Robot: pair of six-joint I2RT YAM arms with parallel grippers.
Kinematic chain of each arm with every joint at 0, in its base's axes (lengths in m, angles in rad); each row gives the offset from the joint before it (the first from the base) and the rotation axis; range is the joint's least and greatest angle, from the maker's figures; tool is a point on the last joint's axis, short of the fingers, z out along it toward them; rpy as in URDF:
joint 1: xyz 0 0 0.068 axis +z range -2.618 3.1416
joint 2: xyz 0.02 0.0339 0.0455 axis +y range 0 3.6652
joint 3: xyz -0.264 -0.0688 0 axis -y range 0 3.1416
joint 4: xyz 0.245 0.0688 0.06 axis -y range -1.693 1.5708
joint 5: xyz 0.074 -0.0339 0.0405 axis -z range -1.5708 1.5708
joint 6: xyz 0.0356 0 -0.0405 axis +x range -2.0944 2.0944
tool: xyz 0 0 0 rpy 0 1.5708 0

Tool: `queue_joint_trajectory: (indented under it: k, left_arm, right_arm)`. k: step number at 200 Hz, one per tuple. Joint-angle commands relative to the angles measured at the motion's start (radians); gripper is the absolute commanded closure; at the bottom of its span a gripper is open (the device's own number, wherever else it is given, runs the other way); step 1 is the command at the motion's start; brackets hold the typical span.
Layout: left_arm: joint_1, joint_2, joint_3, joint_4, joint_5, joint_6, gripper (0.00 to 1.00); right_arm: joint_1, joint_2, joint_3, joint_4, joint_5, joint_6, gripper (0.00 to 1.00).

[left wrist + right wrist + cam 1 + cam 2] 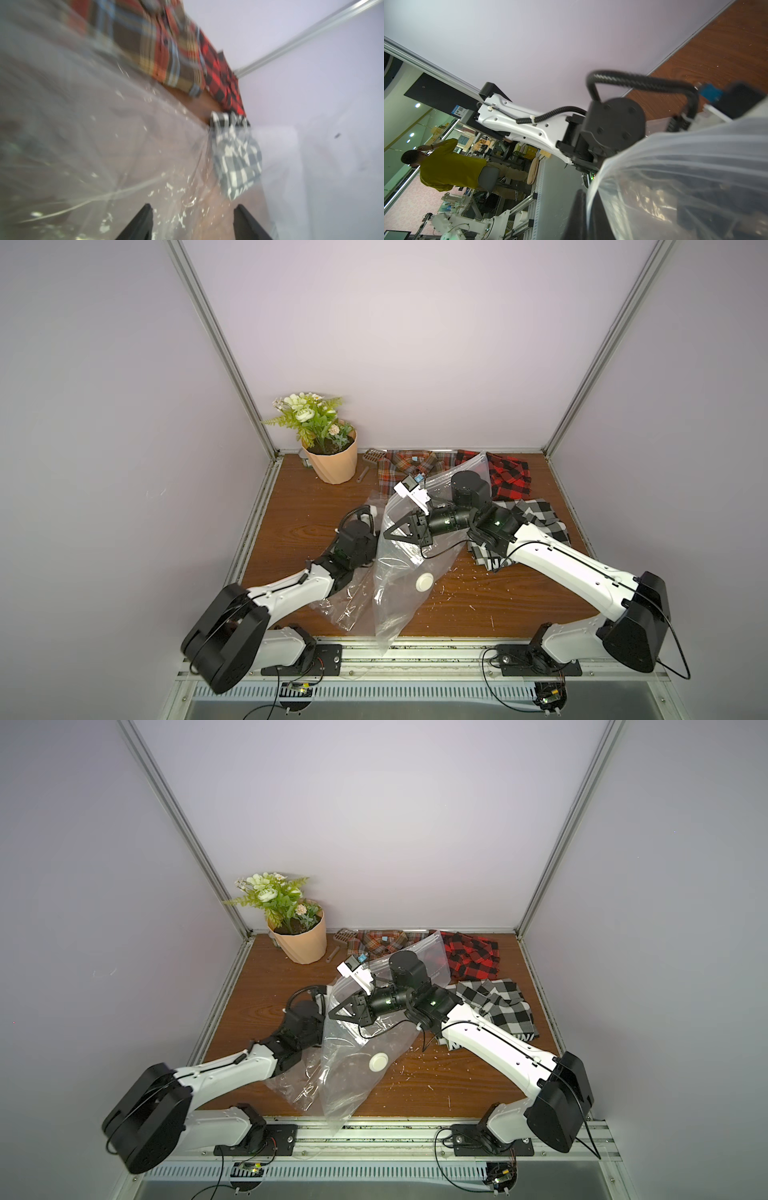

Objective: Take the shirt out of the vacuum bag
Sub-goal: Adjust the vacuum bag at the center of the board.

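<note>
Clear plastic vacuum bag (395, 601) hangs pinched in the closed right gripper (386, 534). The left gripper (193, 207) gapes empty beside the bag. Checked shirt (540, 514) lies outside, just beside it. Likely best: draw the film away slowly, without dragging cloth.

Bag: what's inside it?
Nothing shows inside the clear bag: just table through it, and its white valve. Shut right gripper holds it up. Its middle, behind that arm, is hidden.

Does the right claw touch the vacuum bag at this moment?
Touching. The right wrist view shows the right claw shut on the edge of the vacuum bag; the clear plastic runs out from between its dark jaws.
</note>
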Motion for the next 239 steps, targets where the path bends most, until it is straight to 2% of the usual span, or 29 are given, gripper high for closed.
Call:
queue_joint_trajectory:
  k: [1, 31, 63, 95, 121, 172, 206, 227, 239]
  left_arm:
    - [0.106, -0.14, 0.051, -0.218, -0.133, 0.026, 0.34]
    - [0.286, -0.187, 0.108, -0.381, -0.022, 0.102, 0.34]
    - [0.383, -0.195, 0.079, -0.449, 0.009, 0.142, 0.35]
    - [0.428, -0.214, 0.006, -0.437, -0.003, 0.134, 0.36]
    - [0.441, -0.253, -0.008, -0.467, -0.058, 0.133, 0.36]
    - [0.483, -0.452, 0.036, -0.608, -0.247, 0.138, 0.36]
    - [0.484, -0.475, 0.09, -0.625, -0.24, 0.154, 0.36]
    - [0.484, -0.494, 0.117, -0.626, -0.234, 0.172, 0.36]
    - [0.485, -0.507, 0.138, -0.636, -0.232, 0.187, 0.36]
  right_arm:
    - [0.011, 0.005, 0.005, 0.075, -0.044, 0.013, 1.0]
    - [0.042, 0.086, 0.065, 0.074, -0.064, 0.002, 1.0]
    - [0.086, 0.182, 0.149, 0.027, -0.07, -0.03, 1.0]
    - [0.116, 0.272, 0.21, 0.008, -0.065, -0.037, 1.0]
    - [0.142, 0.354, 0.274, -0.016, -0.066, -0.048, 1.0]
    - [0.163, 0.498, 0.367, -0.022, -0.073, -0.039, 1.0]
    - [0.164, 0.617, 0.472, -0.06, -0.081, -0.052, 0.99]
    - [0.161, 0.716, 0.576, -0.095, -0.098, -0.058, 0.92]
    - [0.155, 0.784, 0.655, -0.117, -0.111, -0.056, 0.82]
